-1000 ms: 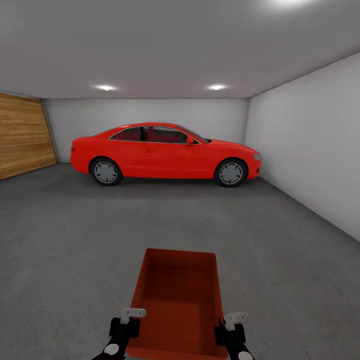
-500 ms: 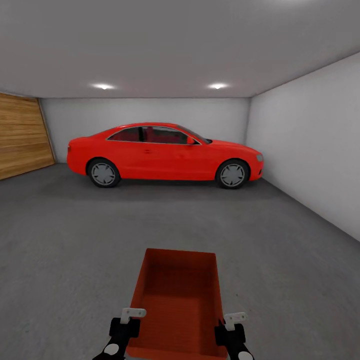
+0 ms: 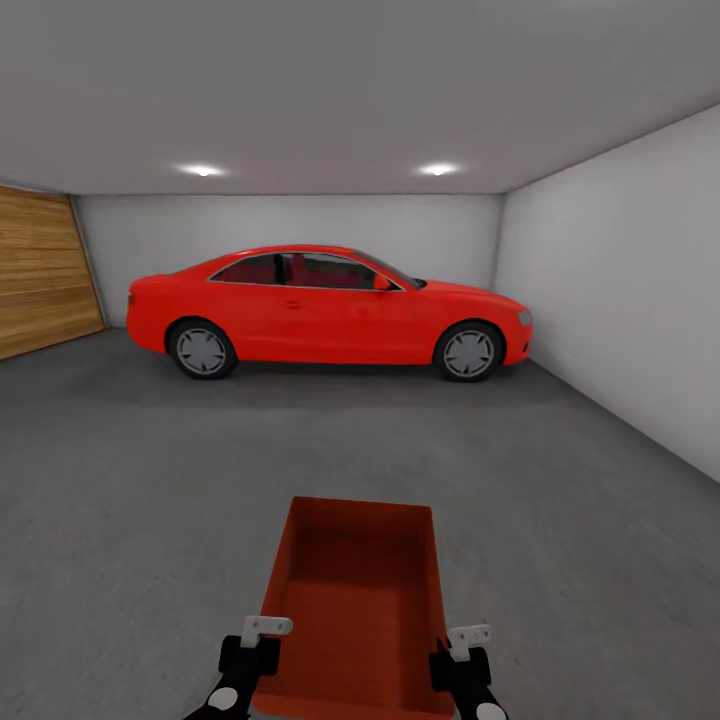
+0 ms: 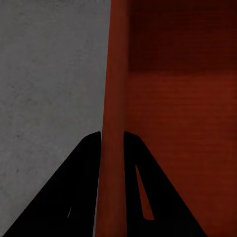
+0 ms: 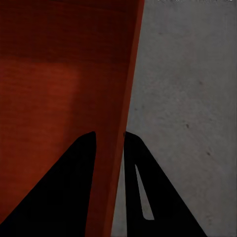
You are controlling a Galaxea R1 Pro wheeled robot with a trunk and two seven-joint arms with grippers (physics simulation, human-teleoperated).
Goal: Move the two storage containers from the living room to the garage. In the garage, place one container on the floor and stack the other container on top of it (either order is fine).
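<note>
**Inspector:** Location and load?

**Assistant:** The garage. One storage container (image 3: 355, 610), orange-red and open-topped, is carried low in front of the robot above the grey concrete floor (image 3: 130, 500). Nothing lies inside it.

**Inspector:** Left gripper?

**Assistant:** The left gripper (image 4: 112, 143) is clamped on the container's left wall; in the left wrist view one dark finger sits outside the thin wall and one inside, both pressed against it.

**Inspector:** Right?

**Assistant:** The right gripper (image 5: 109, 140) pinches the right wall the same way, fingers closed tight on either face.

**Inspector:** Surroundings?

**Assistant:** A red car (image 3: 325, 310) stands side-on by the far wall, well apart from the container. A wood-panelled door (image 3: 40, 270) is at the left, a plain white wall (image 3: 620, 290) at the right, and two ceiling lights (image 3: 437, 169) are lit.
</note>
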